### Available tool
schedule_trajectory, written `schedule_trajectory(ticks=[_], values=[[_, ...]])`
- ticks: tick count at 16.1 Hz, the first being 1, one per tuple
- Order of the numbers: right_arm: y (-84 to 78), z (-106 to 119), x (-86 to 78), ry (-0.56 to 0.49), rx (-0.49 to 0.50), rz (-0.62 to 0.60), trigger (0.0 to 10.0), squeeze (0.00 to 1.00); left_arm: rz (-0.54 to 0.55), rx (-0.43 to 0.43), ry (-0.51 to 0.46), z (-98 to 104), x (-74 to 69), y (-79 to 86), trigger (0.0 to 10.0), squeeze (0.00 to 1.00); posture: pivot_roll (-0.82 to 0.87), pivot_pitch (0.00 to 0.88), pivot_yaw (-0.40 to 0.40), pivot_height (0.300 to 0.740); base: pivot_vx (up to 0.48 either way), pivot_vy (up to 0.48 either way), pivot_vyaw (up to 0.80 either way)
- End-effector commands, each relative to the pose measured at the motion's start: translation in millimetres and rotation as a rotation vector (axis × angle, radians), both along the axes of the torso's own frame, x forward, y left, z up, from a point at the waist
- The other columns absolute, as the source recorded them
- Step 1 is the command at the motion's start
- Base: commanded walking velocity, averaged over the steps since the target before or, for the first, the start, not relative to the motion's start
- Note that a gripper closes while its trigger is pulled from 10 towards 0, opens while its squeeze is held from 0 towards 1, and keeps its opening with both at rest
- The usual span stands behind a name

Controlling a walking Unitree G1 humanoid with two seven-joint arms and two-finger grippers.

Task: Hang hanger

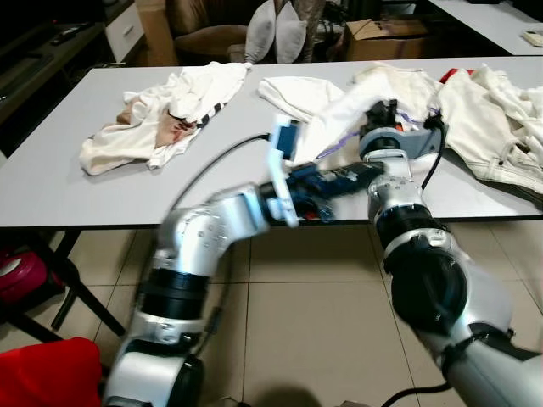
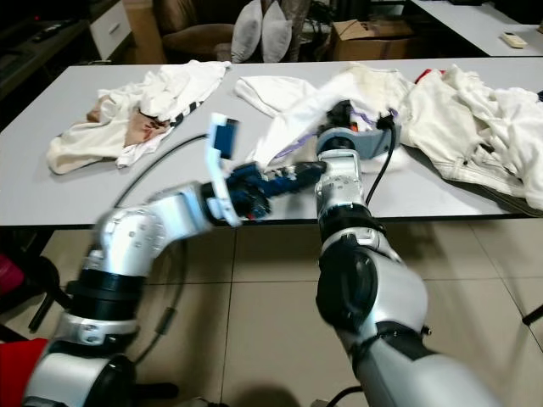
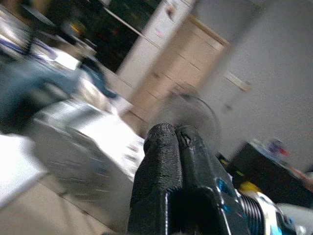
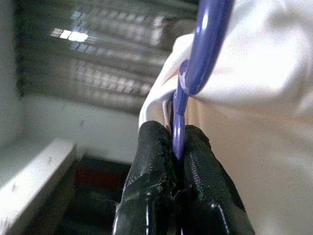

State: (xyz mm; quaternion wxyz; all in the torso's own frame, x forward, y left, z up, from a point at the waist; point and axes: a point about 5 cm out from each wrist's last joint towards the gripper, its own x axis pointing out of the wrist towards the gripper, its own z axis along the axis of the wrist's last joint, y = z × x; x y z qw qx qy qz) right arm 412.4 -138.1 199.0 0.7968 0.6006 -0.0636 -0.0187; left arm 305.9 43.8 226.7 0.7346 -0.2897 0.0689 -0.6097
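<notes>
Two fingers of the right pincer [image 4: 177,147] clamp the purple hanger [image 4: 203,54], which rises beyond their tips against white cloth [image 4: 264,98].

Head stereo pair looks down at the table [image 1: 51,182]; wrist cameras look close along fingers.

Home living room, armchair [image 1: 212,38] with cushions [image 1: 276,30], clothes-strewn white table [image 1: 51,186], tiled floor [image 1: 305,331]

The purple hanger [image 4: 198,54] runs off the picture's top edge, its body partly hidden under white cloth [image 4: 254,98].
</notes>
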Motion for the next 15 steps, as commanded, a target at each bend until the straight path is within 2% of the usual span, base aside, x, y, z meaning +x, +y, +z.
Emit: schedule_trajectory(ticks=[1, 2, 3, 4, 6, 7, 8, 9, 10, 11, 12, 13, 14, 15], values=[[-5.8, 4, -0.9, -0.035, -0.053, 0.011, 10.0, 0.0, 0.084, -0.009, -0.054, 11, 5.0, 18.0, 0.0, 0.0, -0.21, 0.0, 0.069, 0.74, 0.0, 0.0, 0.0], [-13.7, 0, -4.4, -0.045, -0.147, 0.037, 10.0, 0.0, 0.134, -0.009, -0.101, 20, 8.7, 36.0, 3.1, 0.0, -0.21, 0.0, 0.072, 0.74, 0.0, 0.0, 0.0], [-20.7, -3, -10.1, -0.076, -0.292, 0.098, 10.0, 0.0, 0.212, 0.024, -0.142, 26, 15.4, 56.1, 10.0, 0.0, -0.21, 0.0, 0.073, 0.74, 0.0, 0.0, 0.0], [-22.3, -4, -13.5, -0.093, -0.362, 0.143, 10.0, 0.0, 0.254, 0.046, -0.156, 29, 19.1, 65.2, 10.0, 0.0, -0.21, 0.0, 0.073, 0.74, 0.0, 0.0, 0.0], [-25.4, -3, -36.2, -0.219, -0.738, 0.363, 10.0, 0.0, 0.509, 0.251, -0.196, 19, 43.0, 91.4, 10.0, 0.0, -0.21, 0.0, 0.073, 0.74, 0.0, 0.0, 0.0], [-28.4, -3, -48.9, -0.25, -0.842, 0.455, 10.0, 0.0, 0.611, 0.323, -0.2, 13, 51.0, 100.8, 10.0, 0.0, -0.22, 0.0, 0.077, 0.74, 0.0, 0.0, 0.0], [-36.2, 1, -68.4, -0.311, -0.932, 0.561, 10.0, 0.0, 0.721, 0.376, -0.178, 7, 58.3, 111.7, 10.0, 0.0, -0.22, 0.0, 0.079, 0.74, 0.0, 0.0, 0.0], [-44.5, 6, -87.1, -0.35, -0.998, 0.645, 10.0, 0.0, 0.758, 0.433, -0.191, 2, 59.7, 116.7, 10.0, 0.0, -0.22, 0.0, 0.081, 0.74, 0.0, 0.0, 0.0], [-53.5, 11, -113.4, -0.404, -1.087, 0.77, 10.0, 0.0, 0.749, 0.467, -0.212, -3, 57.4, 116.4, 10.0, 0.0, -0.22, 0.0, 0.084, 0.74, 0.0, 0.0, 0.0], [-56.1, 12, -125.1, -0.421, -1.118, 0.828, 10.0, 0.0, 0.747, 0.478, -0.223, -5, 56.4, 115.9, 10.0, 0.0, -0.23, 0.0, 0.083, 0.74, 0.0, 0.0, 0.0], [-64.1, 8, -146.3, -0.392, -1.219, 0.927, 10.0, 0.0, 0.747, 0.496, -0.24, -10, 55.3, 114.8, 10.0, 0.0, -0.23, 0.0, 0.086, 0.74, 0.0, 0.0, 0.0], [-74.0, -2, -156.9, -0.287, -1.339, 0.952, 10.0, 0.0, 0.774, 0.494, -0.241, -14, 55.2, 116.5, 10.0, 0.0, -0.24, 0.0, 0.089, 0.74, 0.0, 0.0, 0.0], [-79.7, -6, -156.4, -0.234, -1.425, 0.886, 10.0, 0.0, 0.796, 0.485, -0.237, -17, 54.0, 118.5, 10.0, 0.0, -0.24, 0.0, 0.091, 0.74, 0.0, 0.0, 0.0], [-85.7, -9, -152.9, -0.15, -1.481, 0.724, 10.0, 0.0, 0.837, 0.461, -0.234, -24, 51.0, 121.2, 10.0, 0.0, -0.25, 0.0, 0.094, 0.74, 0.0, 0.0, 0.0]])
